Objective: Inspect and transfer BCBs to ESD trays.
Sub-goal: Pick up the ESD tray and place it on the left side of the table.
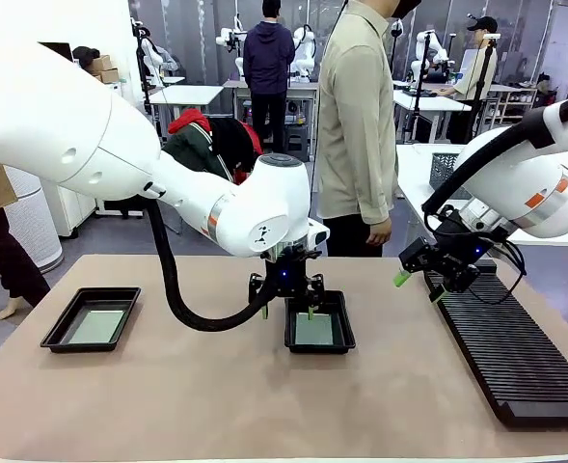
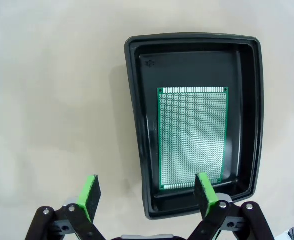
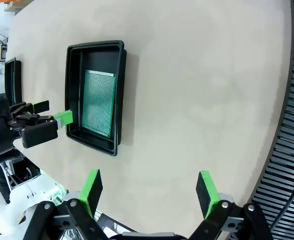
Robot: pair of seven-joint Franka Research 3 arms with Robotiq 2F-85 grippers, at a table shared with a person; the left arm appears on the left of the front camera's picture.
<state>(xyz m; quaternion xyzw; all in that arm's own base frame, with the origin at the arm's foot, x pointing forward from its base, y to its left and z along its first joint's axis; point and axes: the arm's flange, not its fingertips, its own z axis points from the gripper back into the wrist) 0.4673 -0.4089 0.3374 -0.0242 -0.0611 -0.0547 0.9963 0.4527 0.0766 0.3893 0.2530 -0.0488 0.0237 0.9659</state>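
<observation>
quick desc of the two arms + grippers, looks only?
Both arms are glossy white with rounded joints and orange bands. A thick black hose loops under the left arm; thinner black cables hang by the right arm. Left gripper and right gripper: black linkages, silver screws, green pads.

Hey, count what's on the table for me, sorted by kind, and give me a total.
ESD trays: 2 (left tray, middle tray)
BCBs: 2 (in the left tray, in the middle tray)
Slotted rack: 1
Total: 5
</observation>
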